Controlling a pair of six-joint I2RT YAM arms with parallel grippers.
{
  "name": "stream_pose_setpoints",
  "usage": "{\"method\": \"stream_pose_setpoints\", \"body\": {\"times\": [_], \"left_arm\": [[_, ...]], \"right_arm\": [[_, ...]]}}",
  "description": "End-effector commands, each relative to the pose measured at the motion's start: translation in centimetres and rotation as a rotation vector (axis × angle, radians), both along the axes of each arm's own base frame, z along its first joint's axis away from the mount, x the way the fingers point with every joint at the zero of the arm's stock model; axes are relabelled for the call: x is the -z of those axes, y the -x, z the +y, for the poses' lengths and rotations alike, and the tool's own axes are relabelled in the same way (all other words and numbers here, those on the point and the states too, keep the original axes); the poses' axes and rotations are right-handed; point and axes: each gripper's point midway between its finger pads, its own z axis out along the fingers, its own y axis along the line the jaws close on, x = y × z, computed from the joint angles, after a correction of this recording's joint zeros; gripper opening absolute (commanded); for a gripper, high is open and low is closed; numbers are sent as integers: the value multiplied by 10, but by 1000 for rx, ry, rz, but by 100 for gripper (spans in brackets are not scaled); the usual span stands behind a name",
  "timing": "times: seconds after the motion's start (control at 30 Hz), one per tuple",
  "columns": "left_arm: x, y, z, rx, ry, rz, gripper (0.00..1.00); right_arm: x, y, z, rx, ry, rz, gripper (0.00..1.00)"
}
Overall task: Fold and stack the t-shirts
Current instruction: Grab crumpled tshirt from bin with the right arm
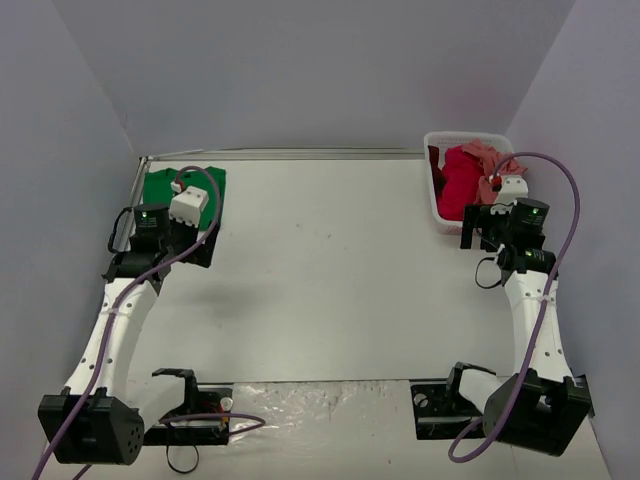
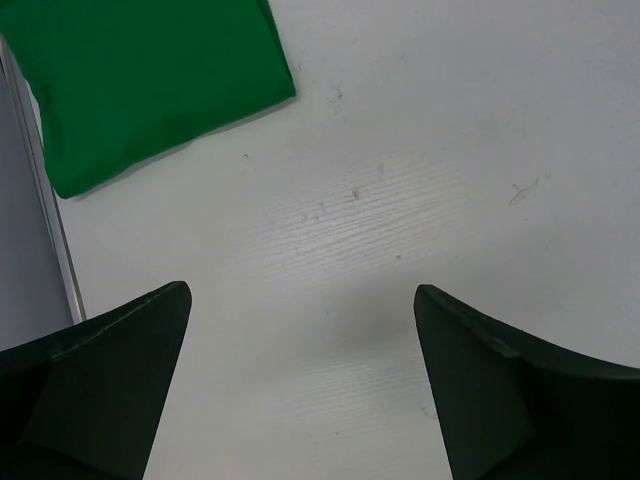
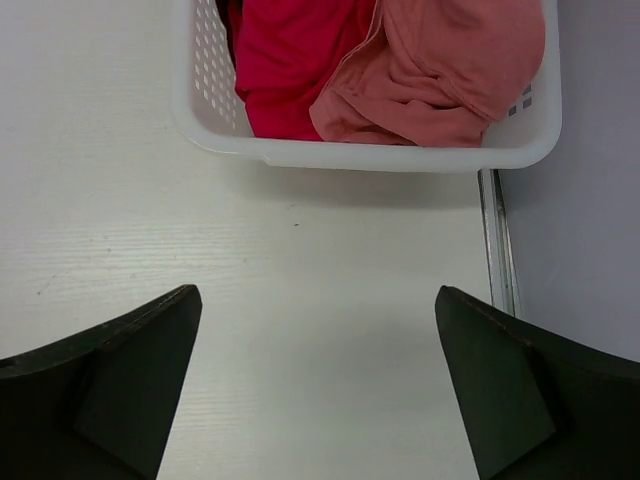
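Nearest me sit the left arm's base (image 1: pixel 90 425) and the right arm's base (image 1: pixel 535 410), bolted at the front edge of the table (image 1: pixel 320 280). Over at the far left the green t-shirt (image 2: pixel 140 80) lies flat and squared off by the table's edge, looking already folded, and the left gripper (image 2: pixel 302 288) hangs just beside it with its jaws spread wide and nothing in them. Across to the right, the right gripper (image 3: pixel 318 290) is just as wide and empty, poised just short of the white basket (image 3: pixel 400 155), where a crimson t-shirt (image 3: pixel 290 70) and a salmon-pink t-shirt (image 3: pixel 450 60) lie bunched together; whether there is more than one crimson shirt I can't tell. Fetching one looks like the next job: I'd go in over the rim, pinch a single shirt high on its heap, and lift straight up so the basket isn't dragged along.
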Motion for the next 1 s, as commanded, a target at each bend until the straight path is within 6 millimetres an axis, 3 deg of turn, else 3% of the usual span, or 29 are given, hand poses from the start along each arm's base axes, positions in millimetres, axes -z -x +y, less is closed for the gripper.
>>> {"method": "stream_pose_setpoints", "body": {"times": [0.0, 0.1, 0.13, 0.33, 0.5, 0.53, 0.57, 0.67, 0.97], "left_arm": [[-3, 1, 0, 17, 19, -11, 94], [-6, 3, 4, 8, 43, -15, 94], [-6, 3, 5, 7, 45, -14, 94], [-8, 7, 3, 26, 61, -20, 94], [-7, 7, 1, 34, 68, -7, 94], [-5, 8, 1, 33, 69, -1, 94], [-5, 8, 0, 39, 71, 0, 94], [-5, 9, -2, 54, 78, -4, 94], [2, 8, -3, 60, 80, 22, 94]], "right_arm": [[-28, -2, -2, 21, 10, -73, 100], [-39, 2, 20, -106, -10, -126, 100], [-32, 5, 22, -136, 1, -119, 100], [-39, -26, -15, -20, 90, -87, 100], [-53, -69, -40, 35, 127, -69, 100], [-41, -79, -43, 35, 122, -37, 100], [-48, -87, -46, 36, 133, -49, 100], [-38, -108, -53, 47, 121, -26, 100], [13, -146, -80, 115, 145, 57, 100]]}}
